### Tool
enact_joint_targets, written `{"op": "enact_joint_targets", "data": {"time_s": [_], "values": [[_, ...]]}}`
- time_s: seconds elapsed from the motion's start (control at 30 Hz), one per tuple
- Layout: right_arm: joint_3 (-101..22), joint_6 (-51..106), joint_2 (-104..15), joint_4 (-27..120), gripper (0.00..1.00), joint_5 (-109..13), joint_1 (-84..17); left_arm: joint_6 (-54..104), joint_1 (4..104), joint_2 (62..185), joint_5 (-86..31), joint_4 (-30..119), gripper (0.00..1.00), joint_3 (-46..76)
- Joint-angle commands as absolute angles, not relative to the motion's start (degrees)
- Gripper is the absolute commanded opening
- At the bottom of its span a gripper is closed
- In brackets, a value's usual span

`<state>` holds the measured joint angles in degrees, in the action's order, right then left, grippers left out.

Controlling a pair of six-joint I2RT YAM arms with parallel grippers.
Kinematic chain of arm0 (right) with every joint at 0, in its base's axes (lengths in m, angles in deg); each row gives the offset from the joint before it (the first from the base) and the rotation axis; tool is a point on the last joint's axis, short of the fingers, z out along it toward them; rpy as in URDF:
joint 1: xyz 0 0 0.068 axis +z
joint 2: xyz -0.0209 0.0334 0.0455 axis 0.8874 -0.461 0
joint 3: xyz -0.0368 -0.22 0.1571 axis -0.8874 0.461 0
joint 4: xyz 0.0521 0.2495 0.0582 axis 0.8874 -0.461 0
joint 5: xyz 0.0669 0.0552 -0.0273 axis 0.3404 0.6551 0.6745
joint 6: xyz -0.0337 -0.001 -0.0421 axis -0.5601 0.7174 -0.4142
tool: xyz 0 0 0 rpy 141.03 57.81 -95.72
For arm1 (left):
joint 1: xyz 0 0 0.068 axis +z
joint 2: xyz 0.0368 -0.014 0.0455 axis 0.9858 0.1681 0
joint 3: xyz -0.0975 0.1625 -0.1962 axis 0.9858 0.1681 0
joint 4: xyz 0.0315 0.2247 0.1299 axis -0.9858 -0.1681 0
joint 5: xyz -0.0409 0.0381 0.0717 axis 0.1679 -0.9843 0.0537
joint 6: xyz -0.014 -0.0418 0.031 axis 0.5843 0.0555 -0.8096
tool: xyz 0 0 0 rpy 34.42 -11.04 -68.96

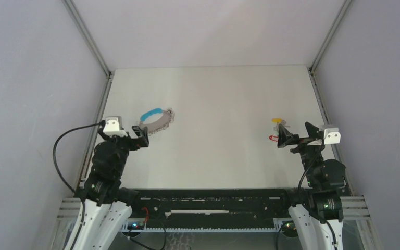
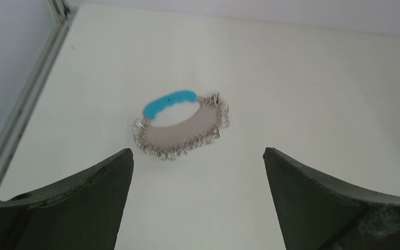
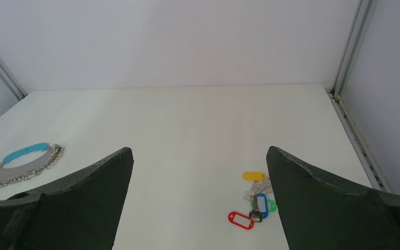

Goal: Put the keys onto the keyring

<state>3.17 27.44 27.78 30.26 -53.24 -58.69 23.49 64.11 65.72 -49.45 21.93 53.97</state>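
From above, the keyring [image 1: 155, 120] lies on the left of the bench [image 1: 219, 151], just beyond the left end effector [image 1: 139, 134]. The keys [image 1: 278, 125] sit well apart on the right, partly hidden by the right end effector [image 1: 287, 138]. The left wrist view shows its fingers parted wide and the keyring blurred; being floppy, it could sag or slide when lifted, and I can't spot any opening. The right wrist view, fingers likewise parted, shows the keys overlapping, so one pinch might drag several.
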Motion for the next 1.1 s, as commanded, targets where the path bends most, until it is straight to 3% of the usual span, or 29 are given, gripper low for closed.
{"op": "enact_joint_targets", "data": {"time_s": [0.0,0.47,0.83,1.07], "values": [[2.66,28.21,28.27,31.35,1.00,-53.32,-57.12,29.70,64.59,77.00,-46.26,19.70,1.00,47.80],[2.68,28.08,30.49,30.75,1.00,-53.87,-53.30,37.26,64.63,109.24,-46.41,34.84,0.92,43.73],[2.66,28.01,30.60,30.45,1.00,-54.00,-52.00,33.84,65.31,135.68,-49.55,37.69,0.95,30.03],[2.70,27.82,30.37,30.40,1.00,-54.21,-51.91,34.54,67.11,146.39,-44.18,37.07,0.94,23.05]]}}
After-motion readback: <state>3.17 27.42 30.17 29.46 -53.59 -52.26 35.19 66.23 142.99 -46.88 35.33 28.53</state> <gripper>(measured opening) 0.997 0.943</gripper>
